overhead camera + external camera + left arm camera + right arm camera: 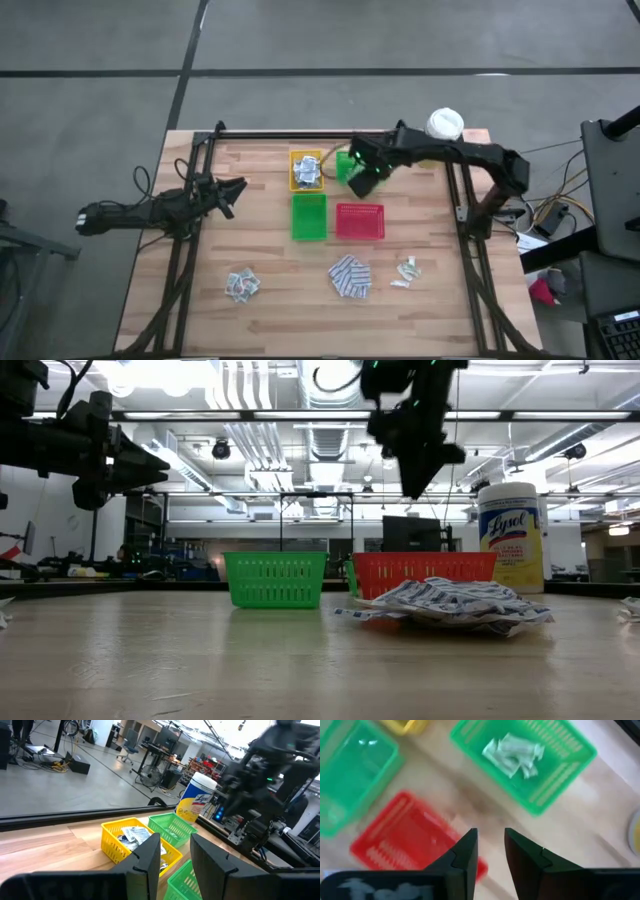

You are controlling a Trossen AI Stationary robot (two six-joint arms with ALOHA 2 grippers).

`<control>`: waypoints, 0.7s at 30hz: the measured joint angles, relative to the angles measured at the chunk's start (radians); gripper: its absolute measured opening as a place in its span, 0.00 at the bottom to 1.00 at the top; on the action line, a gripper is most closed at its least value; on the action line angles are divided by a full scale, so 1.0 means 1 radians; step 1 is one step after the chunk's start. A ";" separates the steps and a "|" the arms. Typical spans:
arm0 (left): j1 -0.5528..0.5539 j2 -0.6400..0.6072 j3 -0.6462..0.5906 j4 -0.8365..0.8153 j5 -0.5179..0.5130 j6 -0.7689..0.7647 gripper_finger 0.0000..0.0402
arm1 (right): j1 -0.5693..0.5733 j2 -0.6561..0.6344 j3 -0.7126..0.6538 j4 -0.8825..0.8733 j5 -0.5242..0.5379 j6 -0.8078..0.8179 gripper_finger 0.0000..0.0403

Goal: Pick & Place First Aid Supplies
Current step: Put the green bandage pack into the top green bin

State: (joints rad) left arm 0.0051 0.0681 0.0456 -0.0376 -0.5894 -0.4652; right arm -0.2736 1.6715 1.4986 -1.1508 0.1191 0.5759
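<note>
The first aid supplies lie in three heaps near the table's front: white-grey sachets (241, 285), blue-and-white pads (350, 277) and pale green strips (406, 272). More sachets fill the yellow tray (306, 170), and some green strips (515, 752) lie in the far green tray (560, 775). My right gripper (490, 835) hangs open and empty, high above the table, pointing down over the gap between that tray and the red tray (360, 221). My left gripper (235, 190) waits level at the table's left, open and empty.
A second green tray (309, 216) stands left of the red one, with nothing visible in it. A yellow canister with a white lid (445, 125) stands at the far right corner. Black frame rails (190, 250) run along the table's left, right and far sides.
</note>
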 joint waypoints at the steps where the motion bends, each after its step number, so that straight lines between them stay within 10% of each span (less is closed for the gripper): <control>1: 0.000 0.000 0.000 0.000 0.000 0.000 0.27 | 0.027 -0.022 -0.015 -0.012 0.013 0.014 0.23; 21: 0.000 0.000 -0.001 0.003 0.001 -0.003 0.27 | 0.438 -0.530 -0.548 0.013 0.011 0.524 0.20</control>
State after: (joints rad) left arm 0.0051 0.0685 0.0448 -0.0345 -0.5888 -0.4686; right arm 0.1647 1.1417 0.9504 -1.1383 0.1303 1.1002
